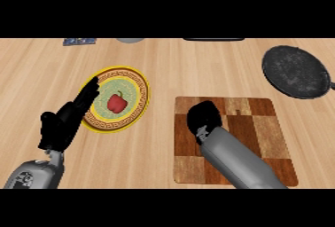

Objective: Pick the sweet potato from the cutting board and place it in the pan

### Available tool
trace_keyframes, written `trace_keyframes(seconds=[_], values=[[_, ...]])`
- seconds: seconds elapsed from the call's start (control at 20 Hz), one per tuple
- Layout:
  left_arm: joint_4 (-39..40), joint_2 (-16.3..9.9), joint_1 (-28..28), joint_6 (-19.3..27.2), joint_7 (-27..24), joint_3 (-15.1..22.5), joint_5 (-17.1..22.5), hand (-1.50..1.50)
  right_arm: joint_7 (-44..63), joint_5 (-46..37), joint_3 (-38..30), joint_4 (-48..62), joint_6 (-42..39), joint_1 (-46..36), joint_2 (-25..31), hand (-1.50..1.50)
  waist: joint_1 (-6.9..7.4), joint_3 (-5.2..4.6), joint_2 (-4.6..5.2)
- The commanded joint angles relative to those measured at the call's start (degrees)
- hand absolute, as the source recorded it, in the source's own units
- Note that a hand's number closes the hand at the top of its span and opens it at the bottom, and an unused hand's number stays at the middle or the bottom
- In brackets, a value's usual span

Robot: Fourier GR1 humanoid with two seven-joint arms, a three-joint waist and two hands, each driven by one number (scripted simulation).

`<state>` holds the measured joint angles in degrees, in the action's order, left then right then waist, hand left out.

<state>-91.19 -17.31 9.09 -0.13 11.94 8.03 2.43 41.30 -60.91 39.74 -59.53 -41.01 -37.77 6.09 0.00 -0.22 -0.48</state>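
The chequered wooden cutting board [262, 133] lies at the centre right of the counter. My right hand [204, 116] is down over the board's upper left part, seen from behind, with its grey forearm crossing the board. No sweet potato shows anywhere; the hand covers the spot beneath it. The dark round pan [296, 72] sits at the upper right, apart from the board, with nothing in it. My left hand [62, 124] rests open at the left, fingers pointing up and overlapping a plate's left rim.
A yellow-rimmed patterned plate [134, 95] holding a red pepper [117, 102] lies left of the board. Along the far edge are a small blue item [79, 41], a grey round thing [131, 40] and a dark flat object [213, 39].
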Motion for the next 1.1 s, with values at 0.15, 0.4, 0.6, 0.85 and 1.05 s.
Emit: trace_keyframes(seconds=[0.15,0.4,0.6,0.85,1.05], values=[[0.4,1.3,-2.2,-0.2,-1.2,-0.6,0.2,0.0,1.5,-1.1,-4.5,-11.5,10.7,3.3,-0.5,1.5,-1.01,0.26,0.07],[-0.6,-0.1,-2.9,0.4,-1.2,-2.4,0.1,0.0,2.5,1.1,-16.6,-20.6,30.6,7.6,0.8,1.5,-2.68,0.46,-0.29],[-0.6,-1.7,-3.1,-1.8,-1.2,-3.3,1.1,0.0,2.9,-4.5,-15.3,-30.5,37.6,8.7,3.7,1.5,-1.68,0.28,-0.17],[-0.9,1.5,-1.5,-0.1,0.0,-0.9,-1.3,0.0,1.8,-5.7,-17.2,-40.7,41.7,17.1,6.8,1.5,-0.87,0.24,0.28],[-4.7,1.0,-3.7,-1.6,1.7,-1.1,-1.2,0.0,-0.4,-4.8,-22.8,-37.9,47.8,19.0,6.0,1.5,-0.05,0.24,0.41]])
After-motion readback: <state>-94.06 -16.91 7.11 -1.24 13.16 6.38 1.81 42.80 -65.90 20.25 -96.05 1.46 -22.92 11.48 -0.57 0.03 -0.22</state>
